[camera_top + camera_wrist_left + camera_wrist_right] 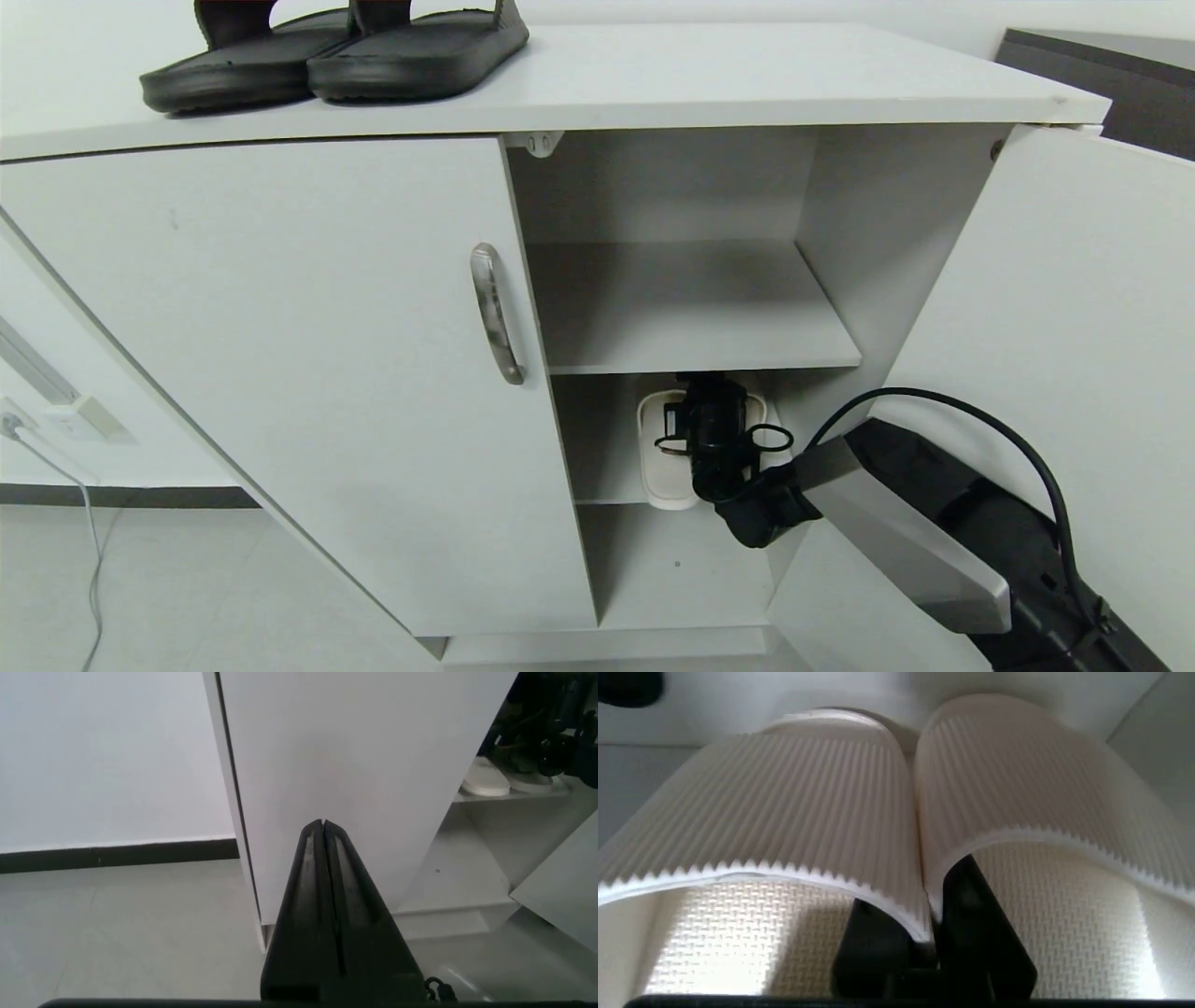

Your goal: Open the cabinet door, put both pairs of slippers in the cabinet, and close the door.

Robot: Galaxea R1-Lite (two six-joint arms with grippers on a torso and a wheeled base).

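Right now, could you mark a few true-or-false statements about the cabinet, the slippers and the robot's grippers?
1. The black slippers sit on top of the cabinet. True.
2. Both doors are open. False: the left door is closed, the right door open.
3. The white slippers lie on the floor. False: they are on a shelf inside.
4. The left gripper is shut. True.
5. The right gripper holds the white slippers. True.
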